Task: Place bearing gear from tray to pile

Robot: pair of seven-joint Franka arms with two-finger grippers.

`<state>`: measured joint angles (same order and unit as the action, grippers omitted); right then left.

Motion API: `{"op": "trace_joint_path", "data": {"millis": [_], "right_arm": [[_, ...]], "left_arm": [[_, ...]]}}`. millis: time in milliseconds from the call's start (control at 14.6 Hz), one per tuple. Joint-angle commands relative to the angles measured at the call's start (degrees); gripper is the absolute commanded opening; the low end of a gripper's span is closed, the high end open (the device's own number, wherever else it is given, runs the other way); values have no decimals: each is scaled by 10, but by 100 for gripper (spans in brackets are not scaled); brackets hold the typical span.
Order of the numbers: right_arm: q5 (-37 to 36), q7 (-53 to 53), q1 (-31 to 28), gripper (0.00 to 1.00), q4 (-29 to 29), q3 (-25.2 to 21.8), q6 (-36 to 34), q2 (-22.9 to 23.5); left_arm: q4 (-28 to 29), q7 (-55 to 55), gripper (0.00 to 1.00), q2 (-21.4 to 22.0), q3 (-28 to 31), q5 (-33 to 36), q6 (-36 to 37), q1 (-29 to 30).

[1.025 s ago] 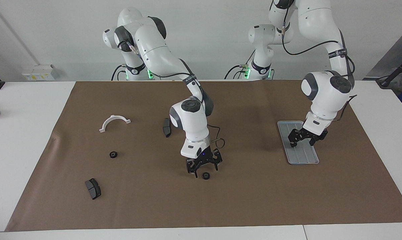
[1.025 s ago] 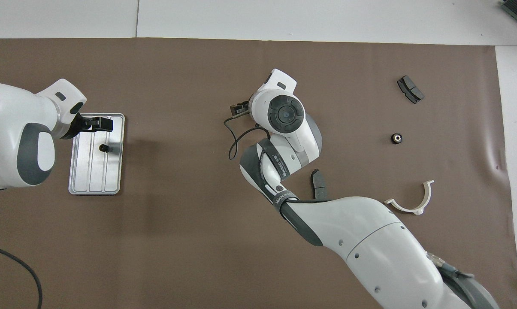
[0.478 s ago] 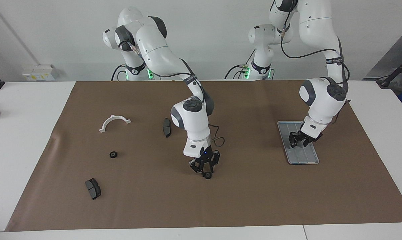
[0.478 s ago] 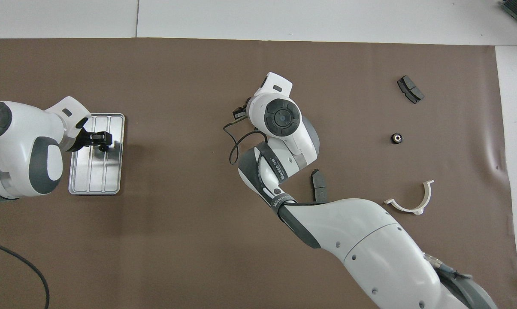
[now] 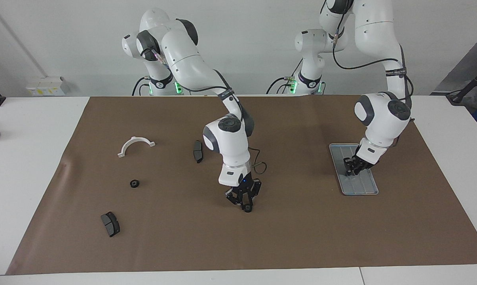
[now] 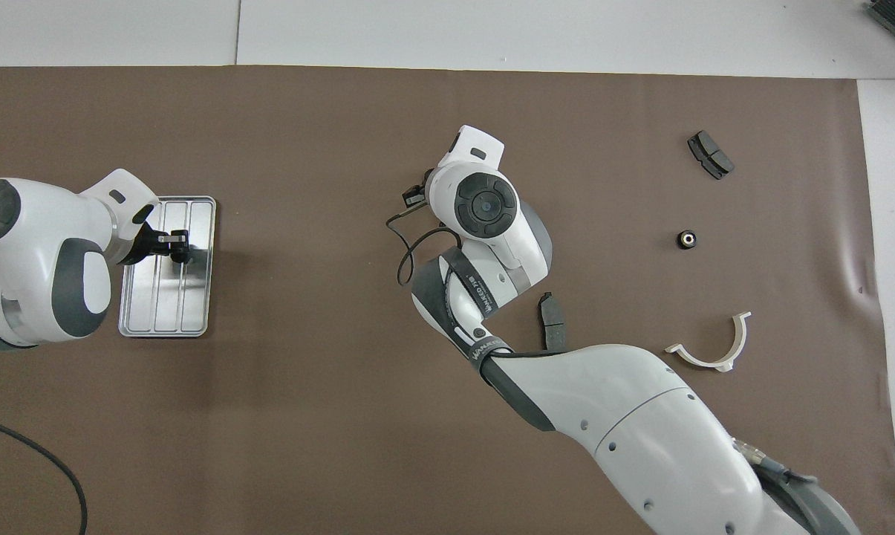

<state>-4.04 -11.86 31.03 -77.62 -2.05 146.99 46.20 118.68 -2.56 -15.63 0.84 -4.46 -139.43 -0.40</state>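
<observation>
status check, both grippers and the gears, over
Left gripper down on the tray, shut on a gear. Right gripper shut on a gear at mid-mat. Nothing in the way.

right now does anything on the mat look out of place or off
Nothing looks damaged or spilled. One small oddity: the gears are far apart, one near the white bracket, another mid-mat at the right gripper, so it is hardly a pile.
</observation>
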Motion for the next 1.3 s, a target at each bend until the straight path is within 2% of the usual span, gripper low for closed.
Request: {"op": "trace_joint_path", "data": {"millis": [0, 68, 205, 342, 478, 615, 820, 1093, 1161, 1230], "right_arm": [[-13, -2, -14, 0, -6, 0, -84, -53], [-14, -2, -25, 0, -17, -2, -126, -87], [-13, 9, -66, 0, -85, -1, -178, -171], [-7, 43, -108, 0, -199, 0, -181, -264], [1, 92, -147, 0, -298, 0, -189, -333], [20, 115, -165, 0, -368, 0, -191, -363], [25, 142, -198, 0, -427, 0, -176, -374], [27, 149, -218, 0, -481, 0, -103, -368], [29, 149, -219, 4, -482, 0, -101, -365], [31, 148, -220, 49, -482, 0, -101, -364]], "left_arm": [[17, -10, 33, 10, -2, -13, -12, 3], [19, -8, 32, 10, -2, -13, -12, 3], [10, -5, 0, 10, -2, -13, -10, -2], [-17, -3, 0, 10, -7, -12, -2, -6], [-52, -2, 0, 6, -9, -12, -1, -41], [-86, 16, 0, -5, -9, -12, -25, -78], [-92, 103, 0, -26, -5, -12, -120, -167], [-163, 177, 0, -82, -4, -10, -125, -247], [-185, 203, 0, -97, -1, -9, -118, -268], [-207, 225, 0, -107, 0, -7, -103, -282]]}}
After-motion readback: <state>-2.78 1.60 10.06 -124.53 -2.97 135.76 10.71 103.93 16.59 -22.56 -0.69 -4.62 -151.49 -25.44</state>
